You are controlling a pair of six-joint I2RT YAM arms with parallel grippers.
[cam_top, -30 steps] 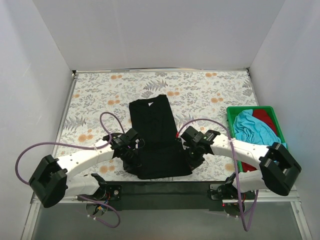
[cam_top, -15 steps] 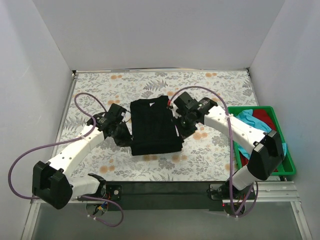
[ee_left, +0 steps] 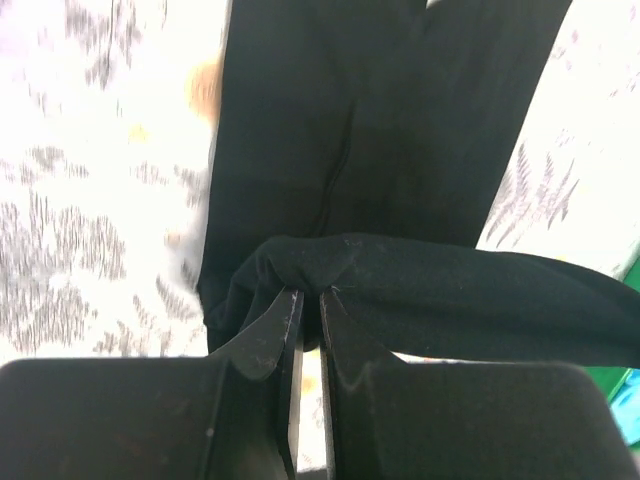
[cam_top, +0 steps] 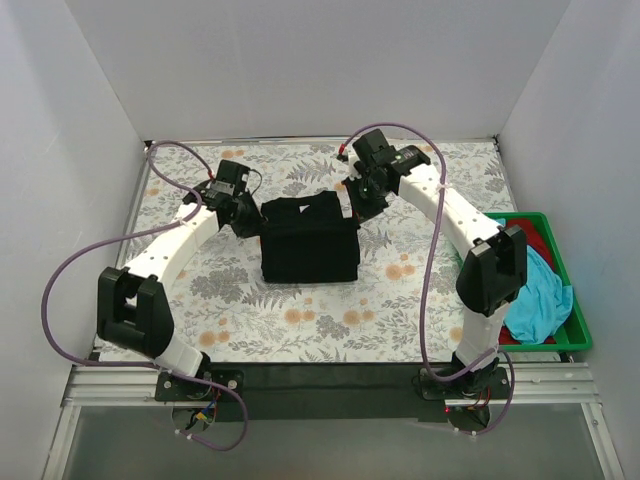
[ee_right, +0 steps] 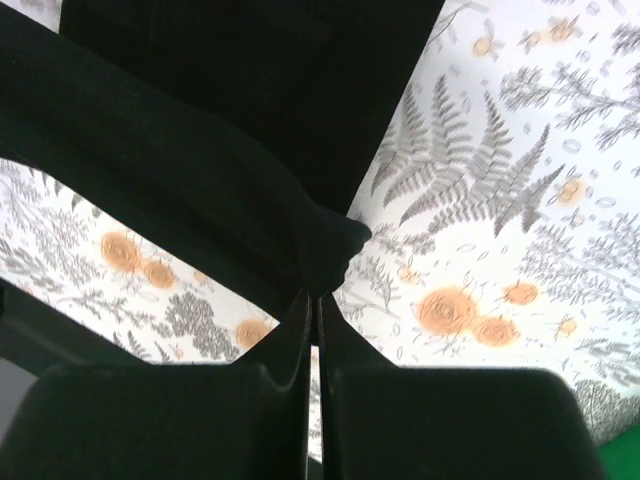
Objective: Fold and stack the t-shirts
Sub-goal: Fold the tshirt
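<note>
Pinching black t-shirt (cam_top: 310, 255), left gripper (ee_left: 308, 293), right gripper (ee_right: 313, 296), held edge left-right

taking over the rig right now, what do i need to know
Grippers: left gripper and right gripper are each shut on a lifted corner of the black t-shirt.
Things: it lies mid-table, folded narrow, with the held edge raised over its far end. The turquoise t-shirt and red t-shirt are crumpled in the green tray.
Left: lay this fold down, release, then fold and stack the other two.
</note>
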